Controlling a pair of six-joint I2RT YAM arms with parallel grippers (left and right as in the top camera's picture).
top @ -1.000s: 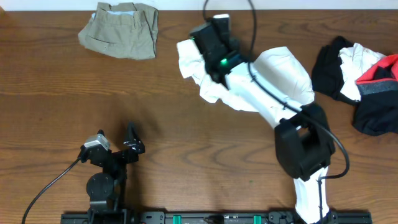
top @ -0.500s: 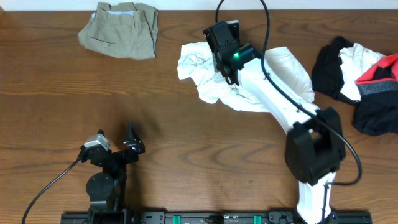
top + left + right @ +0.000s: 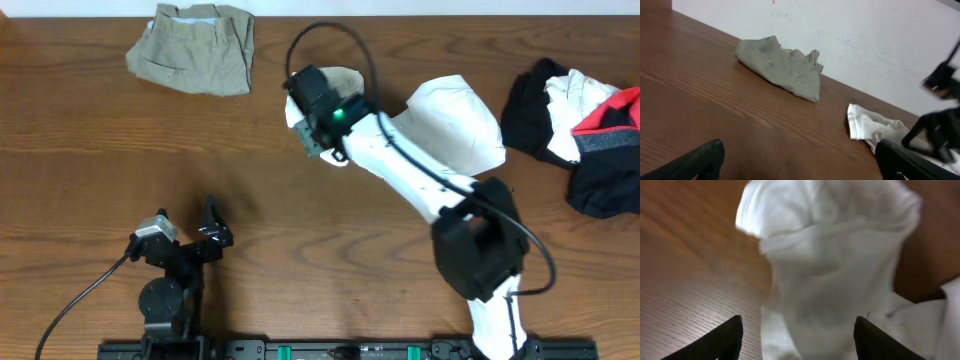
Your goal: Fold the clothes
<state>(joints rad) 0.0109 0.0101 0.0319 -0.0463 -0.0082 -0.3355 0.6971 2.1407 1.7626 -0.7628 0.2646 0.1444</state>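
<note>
White top [image 3: 455,125] released, right end effector [image 3: 799,335] spread, shifted left, left end effector [image 3: 805,162] wide

White top [image 3: 452,122]: crumpled, unfolded, lying at the middle of the table toward the far edge, one bunched end reaching left. Khaki garment [image 3: 193,47]: roughly folded, lying flat at the far left, well apart from the top. Heap at the right edge: black piece [image 3: 524,112], white piece [image 3: 574,94] and red piece [image 3: 618,112], tangled and overlapping, none folded.
</note>
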